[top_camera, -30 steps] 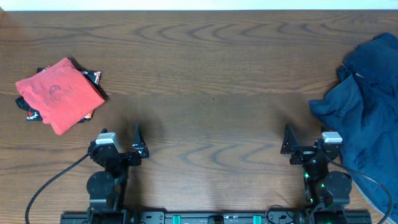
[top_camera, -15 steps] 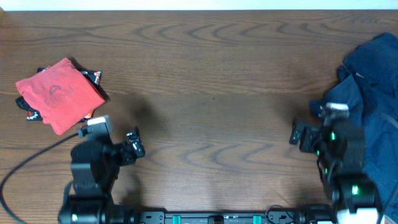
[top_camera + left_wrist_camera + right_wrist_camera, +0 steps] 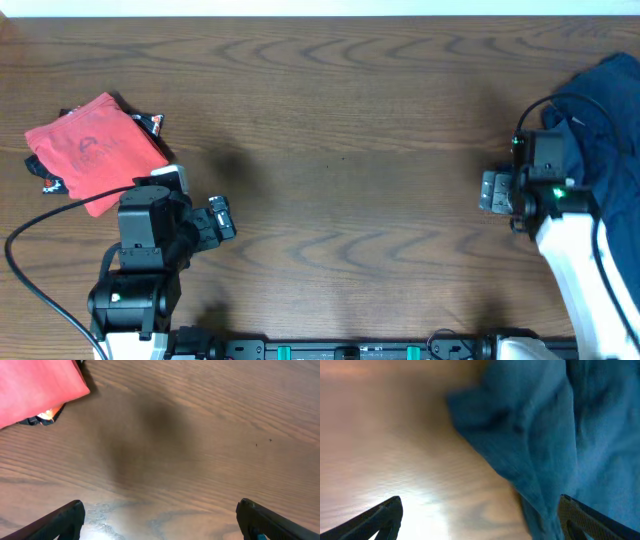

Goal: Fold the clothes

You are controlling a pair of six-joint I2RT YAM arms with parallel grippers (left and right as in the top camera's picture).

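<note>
**grainwatcher:** Brown wood-grain worktop (image 3: 340,120) is stretching wide. The clothes (image 3: 610,100) are lying crumpled at its right edge, running out of frame. Red folded piece (image 3: 95,150) is sitting far left.

**denimdan:** Both are hanging released, gripping nothing: right tool (image 3: 480,517) just beside the heap, left tool (image 3: 159,519) over wood. It's looking soft, floppy and heavyish, so I'm thinking grab the fold poking toward the middle. Long axis? Too bunched, can't tell.

Dark navy-blue clothes (image 3: 610,100), soft and denim-like, heaped unfolded in a crumpled pile. Lying at the far right side of the counter (image 3: 340,120), running out of view. Rumpled folds overlapping, with one lobe jutting left onto bare wood.
</note>
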